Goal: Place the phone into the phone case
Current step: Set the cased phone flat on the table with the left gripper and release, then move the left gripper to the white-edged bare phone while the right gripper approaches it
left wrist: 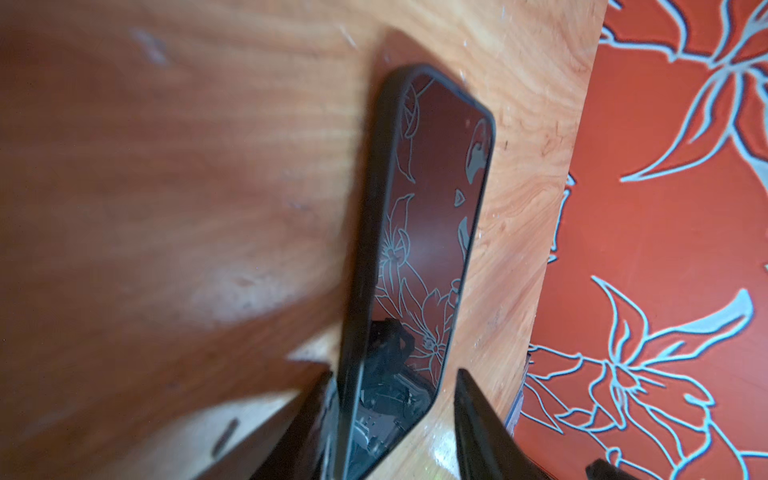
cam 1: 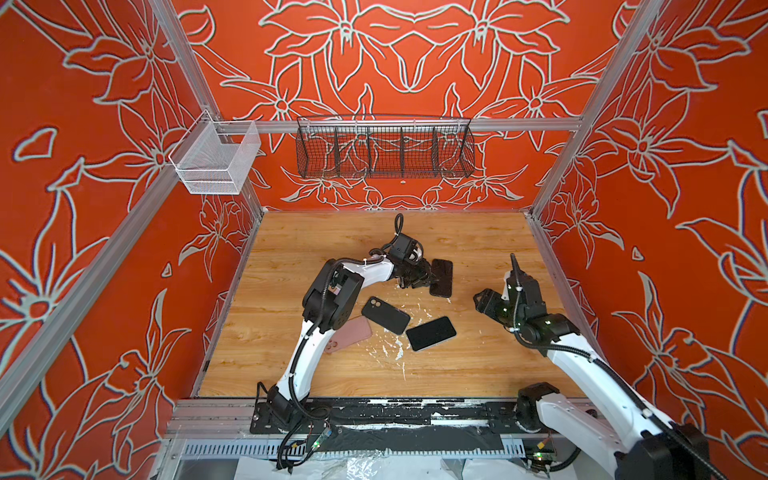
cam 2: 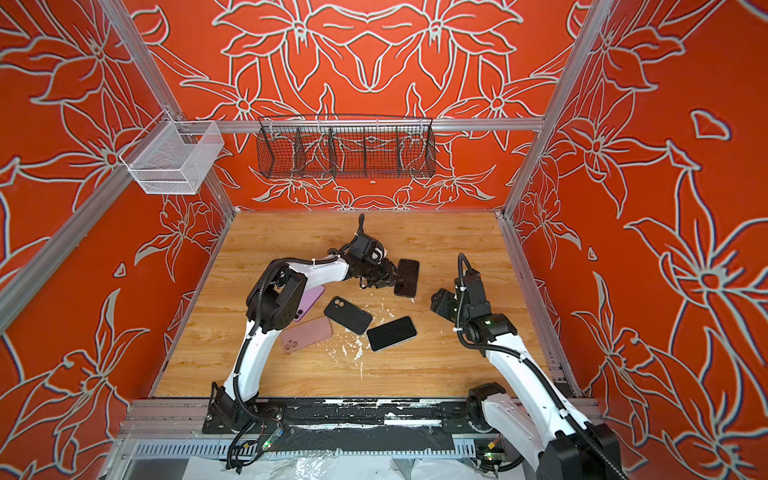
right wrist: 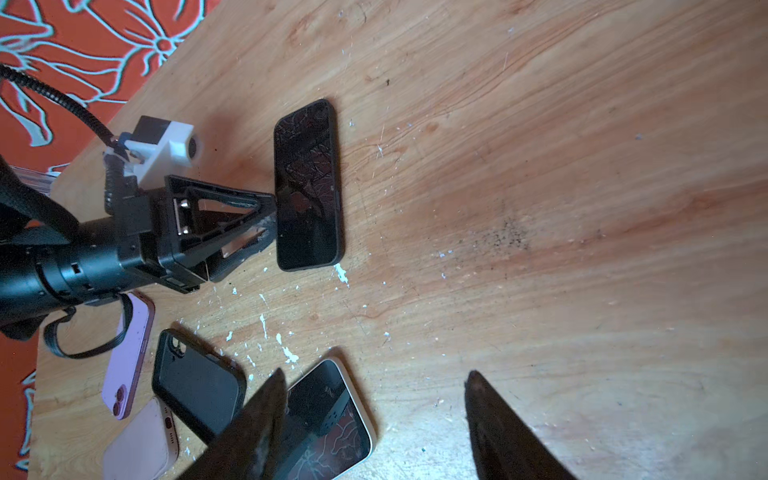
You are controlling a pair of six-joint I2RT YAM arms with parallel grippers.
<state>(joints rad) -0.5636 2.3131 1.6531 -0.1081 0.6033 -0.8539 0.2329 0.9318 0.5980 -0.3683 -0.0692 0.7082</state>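
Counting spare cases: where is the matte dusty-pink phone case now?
In a top view the matte dusty-pink phone case lies flat on the wooden table, left of centre beside the left arm, just left of the black phone case.

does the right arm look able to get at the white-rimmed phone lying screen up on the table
Probably yes: the white-rimmed phone lies flat and uncovered, the right claw hangs open close by, and only the black phone case crowds one end.
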